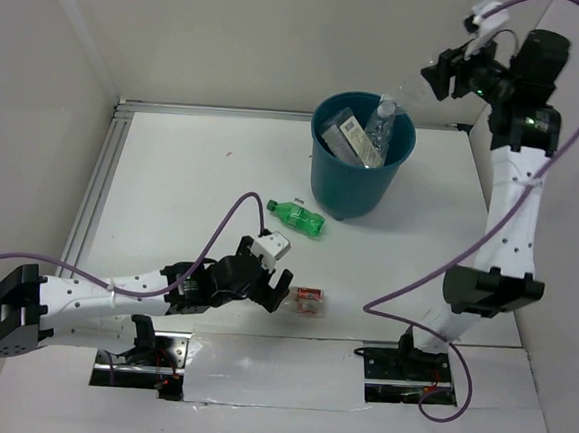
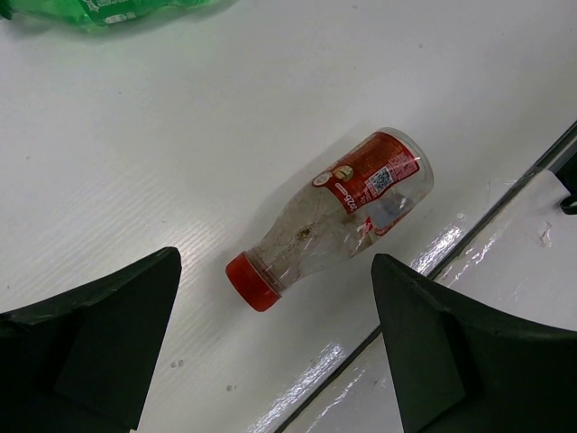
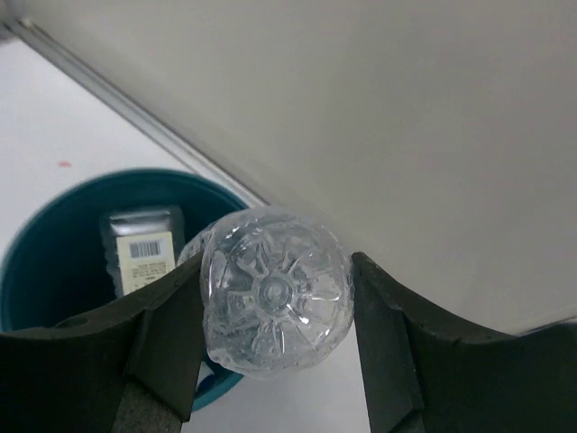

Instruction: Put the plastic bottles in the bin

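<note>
My right end effector (image 1: 432, 84) is closed across the base end of a slim clear bottle (image 3: 275, 302). It holds the bottle tilted neck-down above the far right side of the bin (image 1: 357, 187), which stands near the far edge of the bench (image 1: 193, 169). The neck looks to be only just inside the rim. If I let go here, the bottle could pivot on that rim and fall behind the bin. It could also bounce off the flat white-labelled bottle (image 1: 348, 136) already inside. The thin plastic might cling to one pad and swing sideways as I release.

My left end effector (image 1: 272, 287) is spread wide and holds nothing, hovering over the red-capped bottle (image 2: 334, 216) near the near edge of the bench. That bottle lies slantwise to my fingers. Closing on it as it lies could make the round body twist, roll, or squirt out toward the edge strip. The green bottle (image 1: 297, 217) lies apart, between the red-capped bottle and the bin, so I judge it unlikely to get in the way
</note>
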Robot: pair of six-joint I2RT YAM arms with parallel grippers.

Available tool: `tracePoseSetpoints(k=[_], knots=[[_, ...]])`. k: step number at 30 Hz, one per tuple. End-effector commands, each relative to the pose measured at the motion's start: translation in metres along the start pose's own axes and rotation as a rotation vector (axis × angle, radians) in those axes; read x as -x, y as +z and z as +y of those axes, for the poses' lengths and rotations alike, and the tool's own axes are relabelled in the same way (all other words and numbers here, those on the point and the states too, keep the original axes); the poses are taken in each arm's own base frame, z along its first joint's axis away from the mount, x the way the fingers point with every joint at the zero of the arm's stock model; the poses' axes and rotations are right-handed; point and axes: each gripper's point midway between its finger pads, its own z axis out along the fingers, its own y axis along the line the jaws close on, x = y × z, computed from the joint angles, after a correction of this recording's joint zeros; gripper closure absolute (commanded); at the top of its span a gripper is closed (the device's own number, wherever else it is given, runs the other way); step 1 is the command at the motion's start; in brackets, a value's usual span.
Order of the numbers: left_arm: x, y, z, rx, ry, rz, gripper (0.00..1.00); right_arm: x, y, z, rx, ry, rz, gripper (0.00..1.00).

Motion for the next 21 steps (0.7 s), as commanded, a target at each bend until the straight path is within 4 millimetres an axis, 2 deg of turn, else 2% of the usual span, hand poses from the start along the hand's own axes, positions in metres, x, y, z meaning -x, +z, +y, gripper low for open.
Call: tracePoseSetpoints(k=[1,2,3,4,10,12,17,19,21], knots=[[0.022,-0.004,-0.012,-0.036,-0.050,-0.069,0.00,-0.044,0.041,0.008,-0.006,-0.041,0.126,1.00],[0.017,-0.006,-0.010,-0.033,-0.056,-0.061,0.00,-0.057,0.044,0.010,-0.026,-0.055,0.185,1.00],[0.018,-0.006,-0.008,-0.023,-0.056,-0.065,0.00,-0.055,0.047,0.014,-0.025,-0.091,0.190,1.00],[0.015,-0.008,-0.006,-0.021,-0.063,-0.060,0.00,-0.067,0.053,0.022,-0.007,-0.091,0.217,1.00],[0.008,-0.012,-0.001,-0.011,-0.072,-0.060,0.00,-0.041,0.045,0.026,-0.020,-0.167,0.186,1.00],[0.007,-0.012,-0.002,-0.020,-0.072,-0.057,0.00,-0.051,0.052,0.044,0.030,-0.179,0.237,1.00],[0.003,-0.008,-0.001,-0.012,-0.056,-0.040,0.00,-0.036,0.044,0.047,-0.002,-0.212,0.218,1.00],[0.005,-0.008,-0.002,-0.016,-0.059,-0.047,0.00,-0.051,0.041,0.053,0.035,-0.219,0.276,1.00],[0.005,-0.008,-0.002,-0.016,-0.059,-0.047,0.00,-0.052,0.033,0.052,0.039,-0.220,0.299,1.00]])
